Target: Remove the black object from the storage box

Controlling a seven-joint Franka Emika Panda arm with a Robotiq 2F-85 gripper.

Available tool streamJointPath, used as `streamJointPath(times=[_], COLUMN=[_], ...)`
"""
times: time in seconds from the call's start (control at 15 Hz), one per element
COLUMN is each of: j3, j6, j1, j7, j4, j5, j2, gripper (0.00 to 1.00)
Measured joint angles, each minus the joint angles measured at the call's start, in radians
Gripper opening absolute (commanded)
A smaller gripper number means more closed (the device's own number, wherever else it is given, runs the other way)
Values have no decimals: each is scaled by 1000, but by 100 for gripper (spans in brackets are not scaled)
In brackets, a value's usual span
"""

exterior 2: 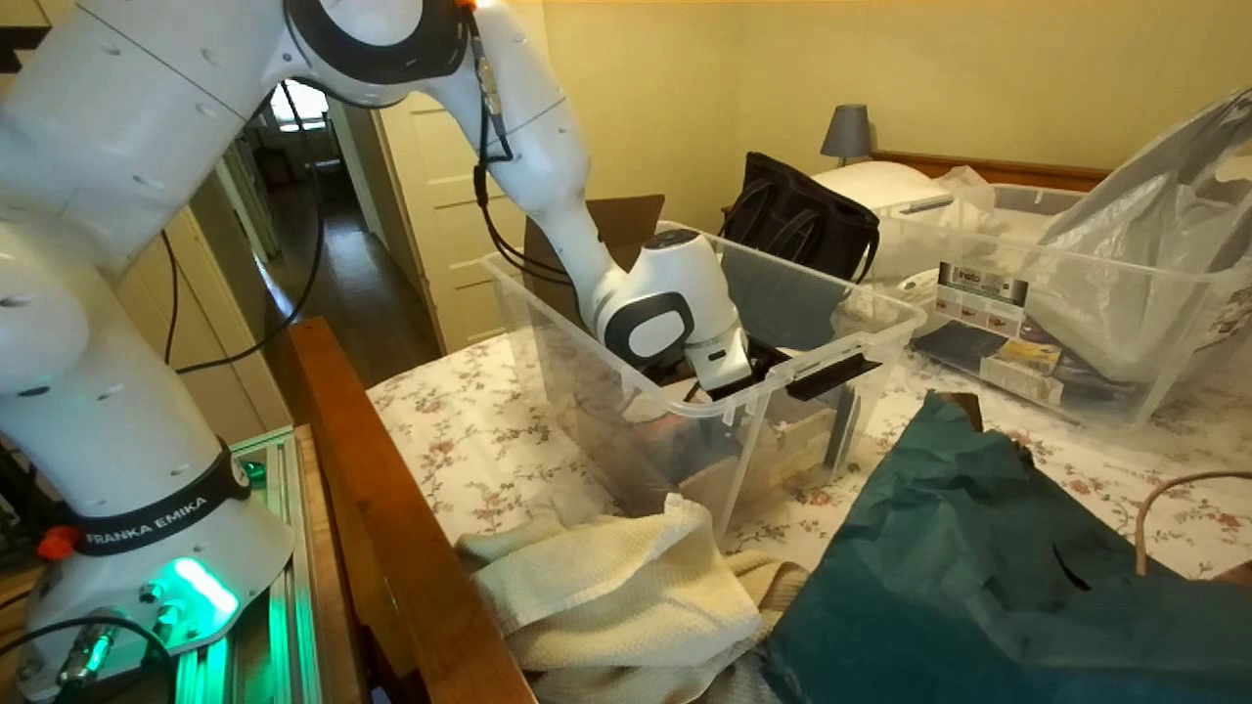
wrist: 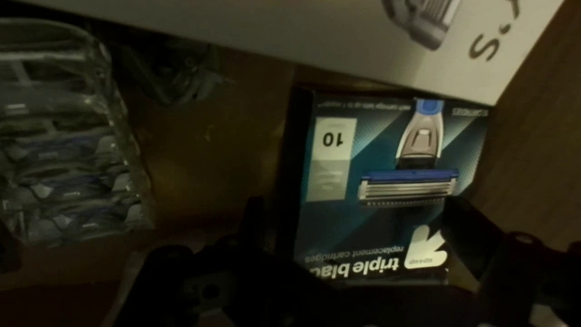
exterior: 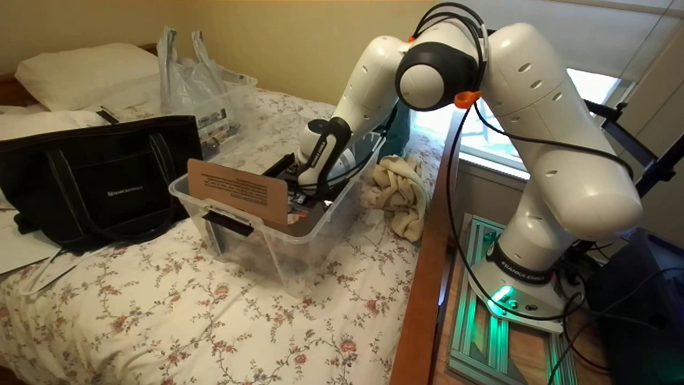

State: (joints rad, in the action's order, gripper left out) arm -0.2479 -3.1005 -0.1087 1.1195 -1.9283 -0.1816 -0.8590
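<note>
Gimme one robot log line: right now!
Black two-fingered gripper: open, inside clear rectangular plastic storage box | Likely target: black-teal rectangular razor carton | Contact: unclear

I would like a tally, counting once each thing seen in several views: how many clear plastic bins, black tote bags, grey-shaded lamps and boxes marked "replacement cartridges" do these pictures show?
2 clear plastic bins
1 black tote bag
1 grey-shaded lamp
1 box marked "replacement cartridges"
Total: 5

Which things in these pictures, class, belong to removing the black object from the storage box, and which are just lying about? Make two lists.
For the job:
storage box
gripper
cartridge box, probably the one to remove

Lying about:
black handbag
cardboard piece
cream cloth
pillow
plastic bag
</note>
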Motion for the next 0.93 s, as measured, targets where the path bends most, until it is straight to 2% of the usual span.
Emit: streamJointPath(times=[0.33, 0.4, 0.47, 0.93], j3=[18, 24, 29, 74], j6=[-91, -105, -117, -169], j1=[12, 16, 20, 64], j7=[-5, -10, -16, -38], j4=[27, 31, 34, 35], j5=[-40, -49, -58, -115], j2=[-53, -61, -67, -68], gripper=[100, 92, 74, 31])
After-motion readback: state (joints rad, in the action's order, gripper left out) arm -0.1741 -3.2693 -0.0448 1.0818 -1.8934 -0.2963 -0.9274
